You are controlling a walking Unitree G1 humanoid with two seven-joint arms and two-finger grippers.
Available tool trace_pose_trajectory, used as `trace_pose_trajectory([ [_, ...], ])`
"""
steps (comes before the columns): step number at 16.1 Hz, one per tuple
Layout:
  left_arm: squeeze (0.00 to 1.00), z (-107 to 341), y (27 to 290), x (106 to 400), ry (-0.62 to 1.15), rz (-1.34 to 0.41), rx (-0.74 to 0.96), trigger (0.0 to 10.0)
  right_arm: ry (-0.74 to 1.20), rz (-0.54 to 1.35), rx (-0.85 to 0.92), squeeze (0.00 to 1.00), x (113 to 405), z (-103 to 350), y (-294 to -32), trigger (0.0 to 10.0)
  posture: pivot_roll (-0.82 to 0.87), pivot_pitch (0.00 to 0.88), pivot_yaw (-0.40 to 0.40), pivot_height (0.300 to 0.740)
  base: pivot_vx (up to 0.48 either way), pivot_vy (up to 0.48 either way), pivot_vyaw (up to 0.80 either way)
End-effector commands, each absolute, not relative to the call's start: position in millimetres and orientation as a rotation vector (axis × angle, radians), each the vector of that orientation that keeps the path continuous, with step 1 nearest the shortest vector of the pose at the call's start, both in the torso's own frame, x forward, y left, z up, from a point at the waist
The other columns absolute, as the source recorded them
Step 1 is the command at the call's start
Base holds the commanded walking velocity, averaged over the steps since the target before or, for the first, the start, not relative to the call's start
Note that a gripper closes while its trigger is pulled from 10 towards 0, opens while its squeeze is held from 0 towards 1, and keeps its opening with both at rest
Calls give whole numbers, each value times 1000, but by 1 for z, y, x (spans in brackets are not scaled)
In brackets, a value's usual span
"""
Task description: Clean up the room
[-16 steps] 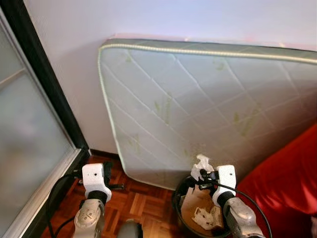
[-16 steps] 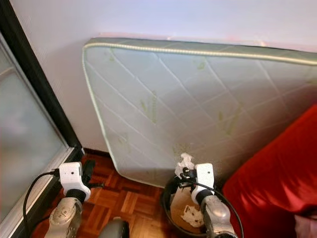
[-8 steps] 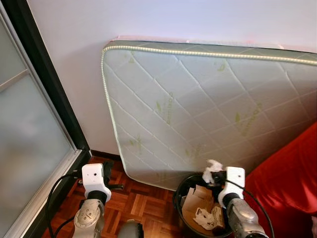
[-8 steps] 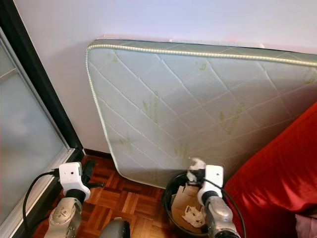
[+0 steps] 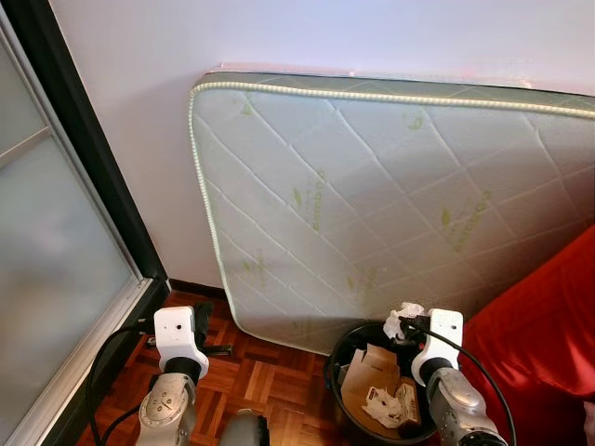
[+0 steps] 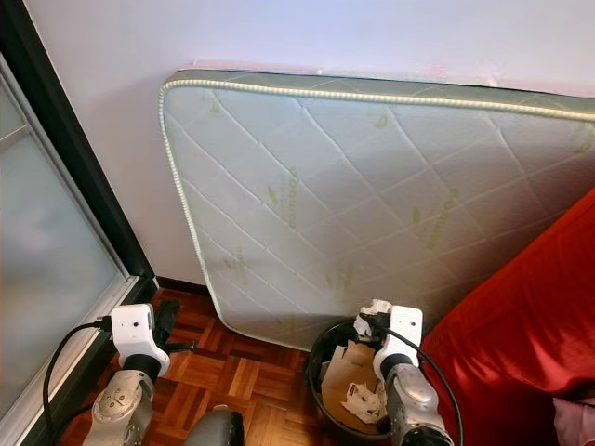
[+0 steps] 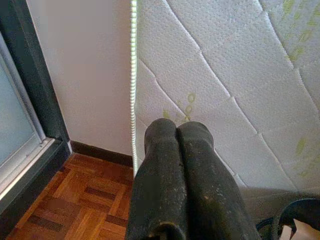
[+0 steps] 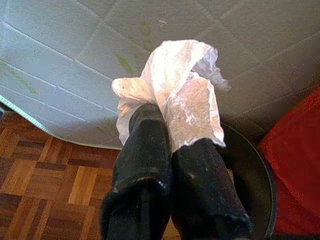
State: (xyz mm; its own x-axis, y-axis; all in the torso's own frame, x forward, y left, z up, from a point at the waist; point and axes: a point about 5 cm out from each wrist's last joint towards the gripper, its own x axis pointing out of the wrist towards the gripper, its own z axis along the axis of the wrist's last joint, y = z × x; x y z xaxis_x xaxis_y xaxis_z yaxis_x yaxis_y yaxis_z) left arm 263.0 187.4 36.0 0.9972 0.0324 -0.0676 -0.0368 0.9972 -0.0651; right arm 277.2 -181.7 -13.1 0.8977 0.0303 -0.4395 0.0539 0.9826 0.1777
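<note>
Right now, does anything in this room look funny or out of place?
Yes. A mattress stands on its edge, leaning against the wall behind the bin, not flat on a bed. The right gripper holds a crumpled tissue over the bin.

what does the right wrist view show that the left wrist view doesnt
Right wrist view: the right end effector shut on a crumpled white tissue, held over the round black waste bin, with red fabric beside it.

Left wrist view: the left end effector shut and empty, a dark-framed frosted glass door and the pale wall.

Both: the quilted white mattress leaning on the wall and the wooden parquet floor.
</note>
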Motion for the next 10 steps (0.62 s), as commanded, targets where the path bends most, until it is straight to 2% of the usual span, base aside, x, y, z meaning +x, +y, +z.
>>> trace_pose_trajectory([
  [1, 0, 38, 190, 264, 66, 34, -65, 10000, 464, -3, 194, 0, 280, -12, -178, 10000, 91, 0, -6, 633, 0, 0, 0],
  [2, 0, 38, 190, 264, 68, 34, -65, 10000, 457, -1, 194, 0, 280, -11, -178, 10000, 91, 0, -6, 623, 0, 0, 0],
  [10, 0, 38, 190, 263, 76, 31, -66, 10000, 440, -2, 196, 0, 282, -9, -177, 10000, 89, 0, -3, 623, 0, 0, 0],
])
